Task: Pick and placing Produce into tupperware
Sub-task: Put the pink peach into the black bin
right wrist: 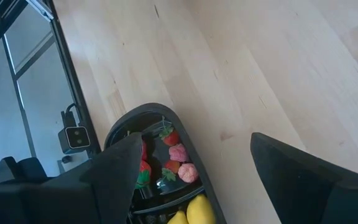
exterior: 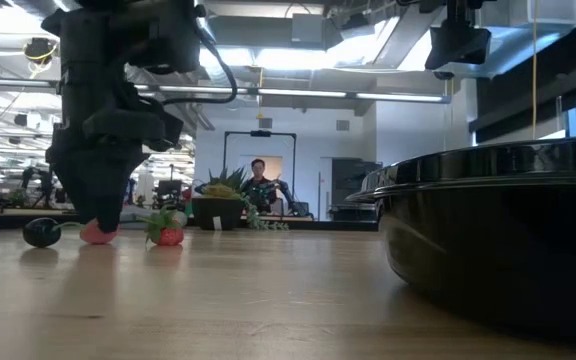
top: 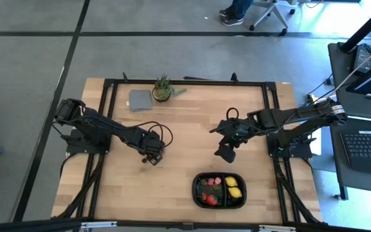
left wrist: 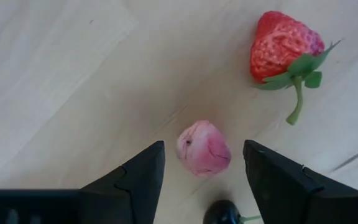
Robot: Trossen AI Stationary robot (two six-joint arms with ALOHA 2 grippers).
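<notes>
The tupperware (top: 219,191) sits at the near edge, already holding produce. Step in hand: picking. The left gripper (left wrist: 204,163) is down at the table, jaws apart, straddling the pink piece (left wrist: 203,149); a strawberry (left wrist: 283,46) lies beyond. Next: close, lift. The right gripper (right wrist: 191,171) waits wide open.

1. No text, label, brand, number or sign can be read in any view.
</notes>
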